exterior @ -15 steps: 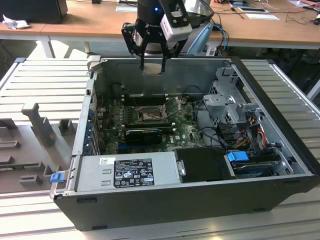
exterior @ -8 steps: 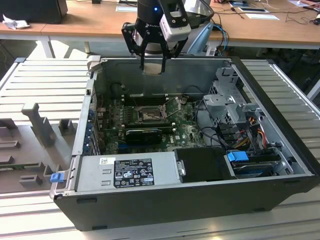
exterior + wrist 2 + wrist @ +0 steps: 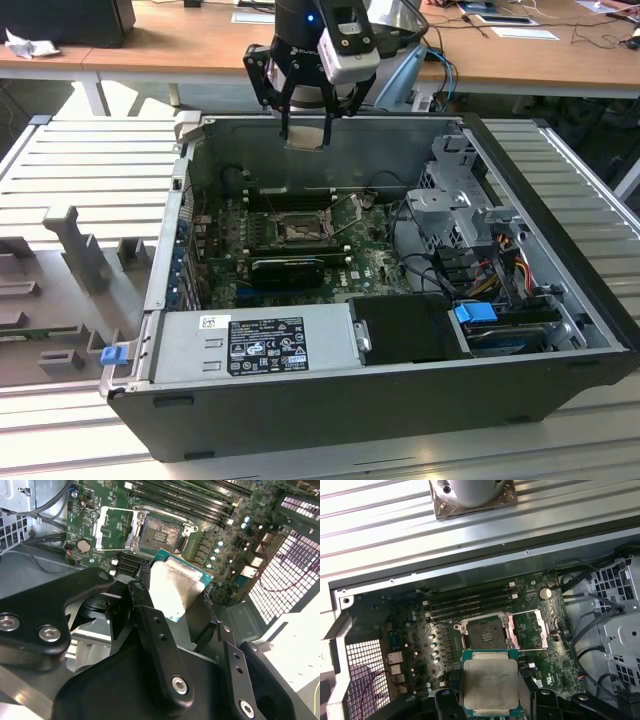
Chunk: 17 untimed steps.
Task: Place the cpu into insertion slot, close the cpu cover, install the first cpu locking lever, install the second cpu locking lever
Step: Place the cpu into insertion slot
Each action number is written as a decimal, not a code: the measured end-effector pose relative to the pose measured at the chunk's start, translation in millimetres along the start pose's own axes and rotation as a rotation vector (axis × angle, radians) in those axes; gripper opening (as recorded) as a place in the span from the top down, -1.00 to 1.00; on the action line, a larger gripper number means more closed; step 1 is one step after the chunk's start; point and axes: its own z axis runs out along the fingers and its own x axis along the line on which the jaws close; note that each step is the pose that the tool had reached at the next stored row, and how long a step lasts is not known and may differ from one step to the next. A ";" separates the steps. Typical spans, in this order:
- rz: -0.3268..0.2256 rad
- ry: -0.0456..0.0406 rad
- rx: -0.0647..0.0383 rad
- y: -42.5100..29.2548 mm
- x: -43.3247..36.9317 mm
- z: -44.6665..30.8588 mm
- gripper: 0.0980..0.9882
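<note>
Over the open computer case (image 3: 400, 400), the gripper (image 3: 306, 128) pinches the cpu (image 3: 490, 682) by its edges — well above the insertion slot (image 3: 484, 636).

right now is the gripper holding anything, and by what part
Yes: the gripper holds the cpu, its fingers clamped on two opposite side edges. The cpu is not yet in the insertion slot.

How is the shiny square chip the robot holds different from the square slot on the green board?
The cpu has a pale silvery top; the insertion slot is dark. The cpu hangs in the air, pinched in the tool; the insertion slot sits fixed on the green board. The cpu is a flat solid plate; the insertion slot is an open, empty recess with a rim. Both are square.
</note>
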 end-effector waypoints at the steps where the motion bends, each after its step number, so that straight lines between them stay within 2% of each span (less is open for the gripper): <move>1: 0.002 -0.0002 0.000 0.0 0.0 0.0 0.03; 17: 0.057 -0.0051 -0.001 0.0 0.0 0.0 0.03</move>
